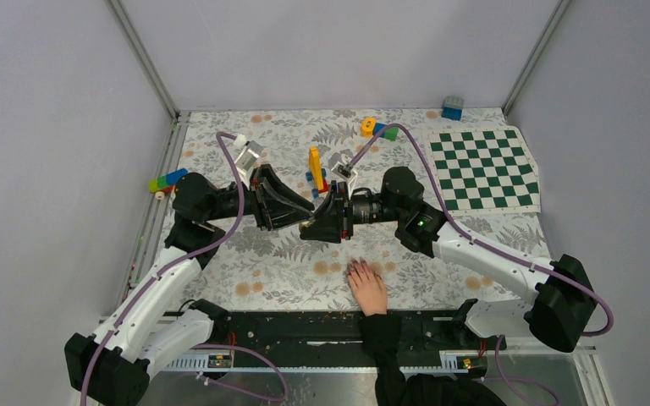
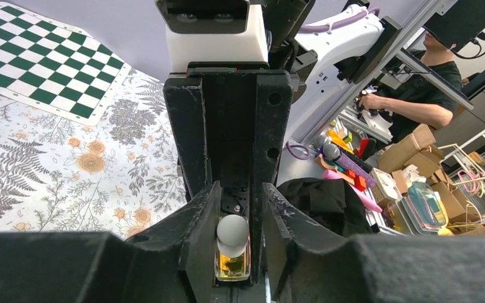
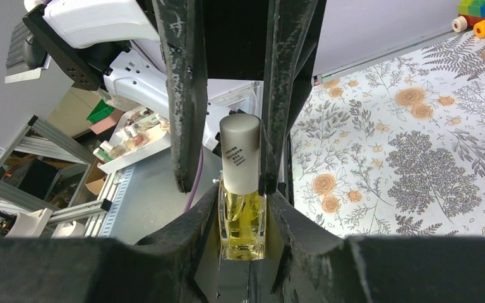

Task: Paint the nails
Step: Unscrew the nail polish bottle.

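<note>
A small glass nail polish bottle holds yellow liquid and has a grey-white cap. My right gripper is shut on the glass body. My left gripper faces it, fingers either side of the cap; one finger touches the cap and a small gap shows at the other. The two grippers meet mid-table, left and right, and hide the bottle in the top view. A pale hand with a black sleeve lies flat in front of them, dark nails pointing away.
A green-and-white checkered mat lies at the back right on the floral cloth. Toy bricks stand behind the grippers, at the left edge and at the back. A blue box sits by the back wall.
</note>
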You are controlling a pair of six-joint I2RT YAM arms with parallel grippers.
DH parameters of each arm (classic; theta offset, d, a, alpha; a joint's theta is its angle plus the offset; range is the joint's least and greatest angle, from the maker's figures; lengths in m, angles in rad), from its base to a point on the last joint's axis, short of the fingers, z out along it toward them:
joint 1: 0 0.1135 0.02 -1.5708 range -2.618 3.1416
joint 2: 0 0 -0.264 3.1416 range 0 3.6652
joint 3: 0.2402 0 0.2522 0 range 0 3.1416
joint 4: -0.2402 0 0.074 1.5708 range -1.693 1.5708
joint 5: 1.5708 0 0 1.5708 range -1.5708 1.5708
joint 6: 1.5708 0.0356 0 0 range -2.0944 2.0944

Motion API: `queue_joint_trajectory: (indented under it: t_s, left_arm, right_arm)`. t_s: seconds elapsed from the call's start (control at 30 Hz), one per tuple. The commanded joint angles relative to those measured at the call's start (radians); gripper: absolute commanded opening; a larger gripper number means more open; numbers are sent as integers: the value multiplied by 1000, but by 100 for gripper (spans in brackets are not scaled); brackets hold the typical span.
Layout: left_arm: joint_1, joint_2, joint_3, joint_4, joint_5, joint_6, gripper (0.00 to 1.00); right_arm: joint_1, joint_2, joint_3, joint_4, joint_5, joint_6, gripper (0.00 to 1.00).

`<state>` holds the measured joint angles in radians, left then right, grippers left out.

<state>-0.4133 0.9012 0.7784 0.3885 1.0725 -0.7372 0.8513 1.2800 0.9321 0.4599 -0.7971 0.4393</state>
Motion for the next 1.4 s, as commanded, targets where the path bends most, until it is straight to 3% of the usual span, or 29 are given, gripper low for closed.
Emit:
queue_joint_trajectory:
  t_s: [0.0,0.3,0.37,0.47,0.5,0.73,0.8,1.0,1.37]
  left_arm:
    - [-2,-5,27,6,-8,25,29]
    - [-11,-1,46,-80,-28,82,27]
    - [-13,-2,51,-103,-34,99,21]
    - [-17,-7,60,-144,-58,127,2]
    - [-18,-8,63,-162,-69,137,0]
    - [-18,-1,102,-352,-212,227,0]
    - [-18,5,107,-382,-275,231,0]
    - [-18,47,115,-479,-407,226,0]
    - [-16,96,129,-536,-432,227,0]
  right_arm:
    - [12,-14,42,28,22,-20,0]
    - [12,-24,37,31,67,-28,0]
    - [14,-25,36,28,84,-31,0]
    - [16,-28,37,9,127,-45,0]
    - [22,-28,39,-11,151,-66,0]
    - [86,-33,25,-74,469,-183,0]
    - [113,-26,30,-101,625,-217,0]
    - [148,-4,34,-94,925,-224,0]
    - [216,92,116,-108,1173,-272,0]
